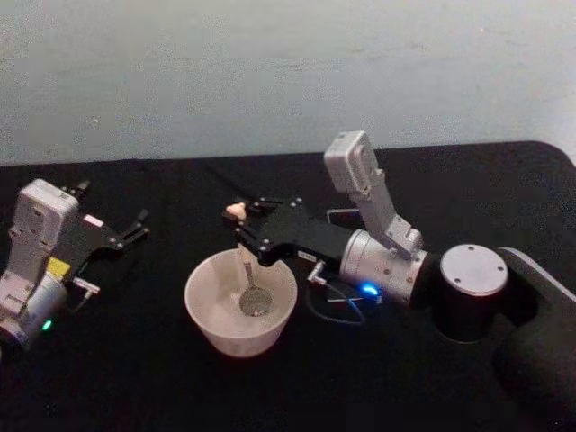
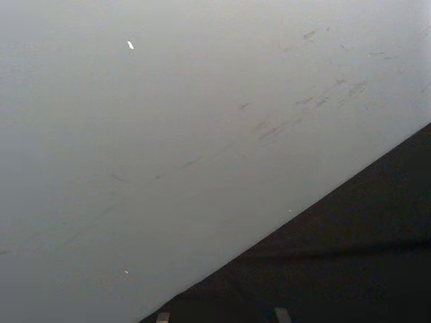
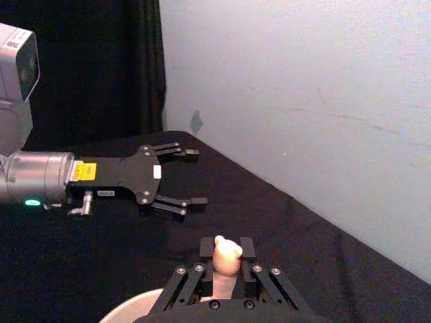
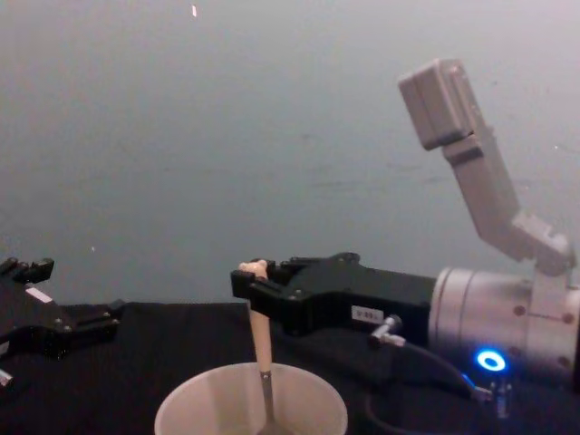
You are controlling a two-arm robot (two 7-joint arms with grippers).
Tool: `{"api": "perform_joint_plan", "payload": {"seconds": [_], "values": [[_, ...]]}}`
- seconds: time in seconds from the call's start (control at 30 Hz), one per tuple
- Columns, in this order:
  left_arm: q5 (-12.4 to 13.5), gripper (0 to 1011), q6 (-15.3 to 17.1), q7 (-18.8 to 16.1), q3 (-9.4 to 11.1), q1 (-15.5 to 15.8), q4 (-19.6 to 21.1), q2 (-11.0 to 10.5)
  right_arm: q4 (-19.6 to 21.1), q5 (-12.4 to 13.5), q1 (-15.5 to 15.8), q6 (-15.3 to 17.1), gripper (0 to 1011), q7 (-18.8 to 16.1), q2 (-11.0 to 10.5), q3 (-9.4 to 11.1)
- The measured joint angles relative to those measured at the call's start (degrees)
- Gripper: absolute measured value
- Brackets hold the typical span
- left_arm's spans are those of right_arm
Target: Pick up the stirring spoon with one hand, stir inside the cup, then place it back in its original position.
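Right gripper (image 1: 241, 216), seen from the head, reaches in from the right and is clamped on the bear-topped handle of the stirring spoon (image 1: 249, 286), whose steel bowl sits inside the cup (image 1: 236, 340) on the black table (image 1: 135, 378). Left gripper (image 1: 135, 227) rests at the left, well apart, fingers spread and empty. From the left wrist, a pale wall (image 2: 168, 134) meets the dark table. From the right wrist, the bear head pokes up between the closed fingers, above the cup's rim. From the chest, the spoon stands nearly upright in the cup.
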State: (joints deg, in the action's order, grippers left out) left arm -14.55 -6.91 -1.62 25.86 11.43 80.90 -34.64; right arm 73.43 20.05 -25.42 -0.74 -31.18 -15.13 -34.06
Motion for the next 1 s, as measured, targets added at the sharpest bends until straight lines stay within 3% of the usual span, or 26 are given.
{"api": "perform_joint_plan", "payload": {"seconds": [0.27,0.57,0.8,1.0], "values": [[0.0,1001,0.0,0.0,0.0,0.0,0.0,0.0,3.22,0.69,2.08,0.45,216,-0.5,-2.38,1.31],[0.0,1001,0.0,0.0,0.0,0.0,0.0,0.0,10.21,3.79,5.65,1.68,216,-1.87,-5.57,2.64],[0.0,1001,0.0,0.0,0.0,0.0,0.0,0.0,13.5,5.61,7.13,2.37,216,-2.77,-7.15,2.47],[0.0,1001,0.0,0.0,0.0,0.0,0.0,0.0,14.23,6.24,7.19,2.76,216,-3.18,-7.35,1.07]]}}
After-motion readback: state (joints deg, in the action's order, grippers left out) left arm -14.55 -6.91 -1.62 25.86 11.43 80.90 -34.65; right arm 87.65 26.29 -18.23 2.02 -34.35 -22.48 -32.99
